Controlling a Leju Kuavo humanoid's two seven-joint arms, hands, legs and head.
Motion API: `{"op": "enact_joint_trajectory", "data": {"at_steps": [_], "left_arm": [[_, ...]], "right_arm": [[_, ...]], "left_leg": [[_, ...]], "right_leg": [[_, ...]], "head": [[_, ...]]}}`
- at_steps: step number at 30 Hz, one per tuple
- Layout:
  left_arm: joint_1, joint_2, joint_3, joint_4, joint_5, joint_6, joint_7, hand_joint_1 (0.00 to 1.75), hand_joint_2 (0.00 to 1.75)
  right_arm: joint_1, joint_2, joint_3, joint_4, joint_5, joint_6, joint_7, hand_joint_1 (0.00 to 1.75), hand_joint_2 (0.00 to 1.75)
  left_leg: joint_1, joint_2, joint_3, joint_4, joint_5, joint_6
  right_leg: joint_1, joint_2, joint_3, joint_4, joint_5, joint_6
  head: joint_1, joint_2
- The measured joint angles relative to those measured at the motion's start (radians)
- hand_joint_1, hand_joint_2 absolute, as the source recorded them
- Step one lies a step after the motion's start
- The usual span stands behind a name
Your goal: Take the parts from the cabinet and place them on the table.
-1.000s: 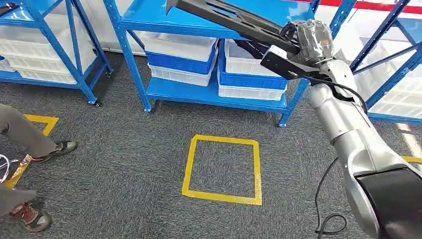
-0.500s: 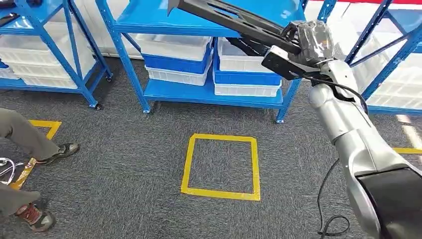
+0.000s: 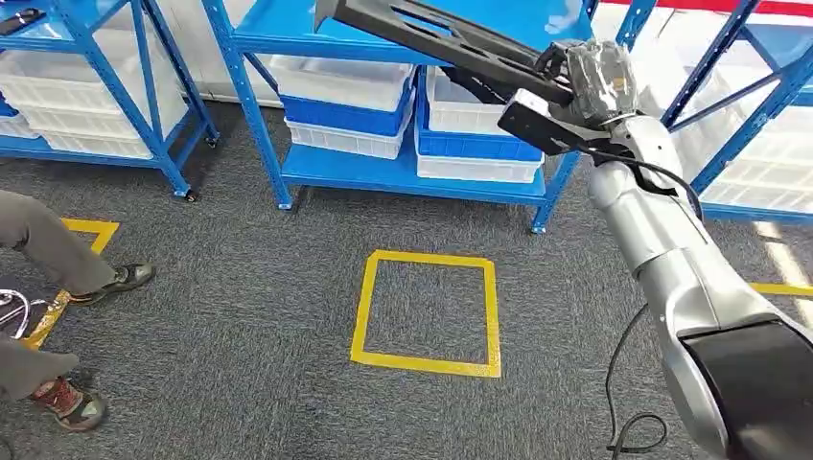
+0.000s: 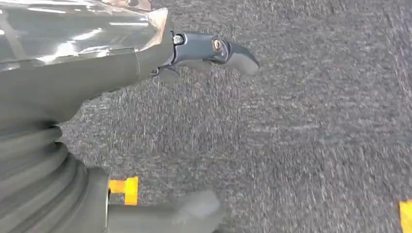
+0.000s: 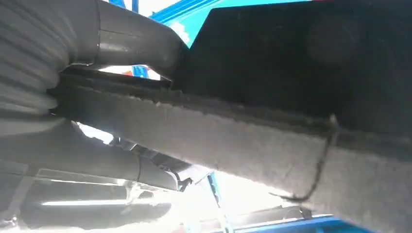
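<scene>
My right hand is raised in front of the blue shelving and grips a long black part that slants up and to the left over the shelf. In the right wrist view the black part lies across the picture, clamped between the thumb and the fingers. My left hand hangs over grey carpet, its fingers apart with nothing between them.
White and blue bins sit on the lower shelves. A yellow tape square marks the carpet ahead. A person's legs and shoes are at the left. A black cable trails by my right arm.
The whole picture has shifted slightly, so the camera moved. The person's foot at the left has shifted a little. My right hand still holds the black part in the same pose.
</scene>
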Motion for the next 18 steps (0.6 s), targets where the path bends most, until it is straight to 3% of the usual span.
{"op": "enact_joint_trajectory", "data": {"at_steps": [1, 2, 3, 4, 5, 7, 8, 9, 12, 13, 14, 16, 17, 18], "left_arm": [[0.0, -0.001, 0.0, 0.0, 0.0, 0.0, 0.0, 0.0, 1.75], [0.0, -0.001, 0.0, 0.0, 0.0, 0.0, 0.0, 0.0, 1.75], [0.0, -0.001, 0.0, 0.0, 0.0, 0.0, 0.002, 0.0, 1.75], [0.001, -0.001, 0.0, 0.0, 0.0, 0.0, 0.002, 0.0, 1.75], [0.0, -0.002, 0.0, 0.0, 0.0, 0.0, 0.002, 0.0, 1.75], [0.0, -0.003, 0.0, 0.0, 0.0, 0.0, 0.002, 0.0, 1.75], [0.0, -0.003, 0.0, 0.0, 0.0, 0.0, 0.002, 0.0, 1.75], [-0.001, -0.004, 0.0, 0.0, 0.0, 0.0, 0.002, 0.0, 1.75], [0.0, -0.006, 0.0, 0.0, -0.003, 0.0, 0.006, 0.0, 1.75], [0.0, -0.005, 0.0, 0.0, -0.004, 0.0, 0.009, 0.0, 1.75], [0.0, -0.003, 0.0, 0.0, -0.008, 0.0, 0.01, 0.0, 1.75], [0.0, -0.005, 0.0, 0.0, -0.01, 0.0, 0.014, 0.0, 1.75], [-0.001, -0.005, 0.0, 0.0, -0.011, 0.0, 0.015, 0.0, 1.75], [-0.001, -0.005, 0.0, 0.0, -0.011, 0.0, 0.015, 0.0, 1.75]], "right_arm": [[0.001, -0.002, 0.0, 0.001, 0.0, -0.001, -0.001, 1.69, 1.75], [0.003, -0.003, 0.0, 0.002, 0.0, -0.001, -0.002, 1.69, 1.75], [0.007, -0.005, 0.0, 0.005, 0.0, -0.001, -0.003, 1.69, 1.75], [0.01, -0.005, 0.0, 0.006, 0.0, -0.001, -0.003, 1.69, 1.75], [0.012, -0.005, 0.0, 0.006, 0.0, -0.001, -0.004, 1.69, 1.75], [0.01, -0.005, 0.0, 0.006, 0.0, -0.001, -0.005, 1.69, 1.75], [0.007, -0.005, 0.0, 0.006, 0.0, -0.001, -0.005, 1.69, 1.75], [0.006, -0.003, 0.0, 0.006, 0.001, -0.002, -0.005, 1.69, 1.75], [0.008, -0.005, 0.0, 0.007, 0.0, -0.001, -0.006, 1.69, 1.75], [0.008, -0.009, 0.0, 0.007, 0.0, -0.001, -0.006, 1.69, 1.75], [0.006, -0.008, 0.0, 0.007, 0.0, -0.001, -0.006, 1.69, 1.75], [0.005, -0.009, 0.0, 0.008, 0.0, -0.001, -0.006, 1.69, 1.75], [0.005, -0.009, 0.0, 0.009, 0.0, 0.0, -0.006, 1.69, 1.75], [0.005, -0.01, 0.0, 0.009, 0.0, 0.0, -0.007, 1.69, 1.75]], "left_leg": [[-0.001, 0.0, -0.009, 0.0, 0.005, 0.001], [-0.001, 0.0, -0.015, 0.001, 0.009, 0.001], [-0.001, 0.001, -0.026, 0.002, 0.017, 0.0], [0.0, 0.001, -0.032, 0.002, 0.021, -0.002], [0.0, 0.001, -0.038, 0.003, 0.026, -0.005], [-0.001, 0.001, -0.046, 0.009, 0.031, -0.011], [-0.002, 0.002, -0.05, 0.012, 0.034, -0.016], [-0.008, 0.002, -0.056, 0.016, 0.038, -0.022], [-0.003, 0.003, -0.061, 0.012, 0.054, -0.041], [-0.002, -0.003, -0.068, 0.017, 0.051, -0.045], [-0.001, -0.007, -0.08, 0.04, 0.017, -0.052], [0.008, -0.006, -0.123, 0.163, -0.075, -0.064], [0.011, -0.006, -0.148, 0.24, -0.114, -0.069], [0.012, -0.006, -0.163, 0.294, -0.136, -0.073]], "right_leg": [[-0.001, 0.0, -0.036, 0.091, -0.043, -0.003], [-0.002, 0.0, -0.056, 0.146, -0.066, -0.003], [-0.002, 0.0, -0.079, 0.215, -0.09, 0.004], [-0.003, 0.0, -0.068, 0.207, -0.086, 0.011], [-0.003, 0.0, -0.028, 0.151, -0.067, 0.019], [-0.005, -0.004, 0.092, -0.045, -0.01, 0.03], [-0.006, -0.006, 0.113, -0.103, -0.015, 0.022], [0.004, -0.004, 0.122, -0.104, -0.001, 0.015], [0.012, -0.002, 0.107, -0.097, 0.009, -0.004], [-0.013, -0.003, 0.109, -0.111, 0.022, -0.02], [-0.009, -0.004, 0.104, -0.111, 0.03, -0.027], [-0.007, -0.005, 0.088, -0.11, 0.042, -0.04], [-0.005, -0.004, 0.079, -0.109, 0.049, -0.041], [-0.003, -0.003, 0.07, -0.107, 0.054, -0.04]], "head": [[-0.002, 0.0], [-0.002, 0.0], [0.0, 0.0], [-0.002, 0.0], [0.0, 0.0], [-0.001, 0.0], [-0.001, 0.0], [-0.003, 0.0], [-0.002, 0.0], [-0.002, 0.0], [-0.003, 0.0], [-0.008, 0.0], [-0.006, 0.0], [-0.008, 0.0]]}}
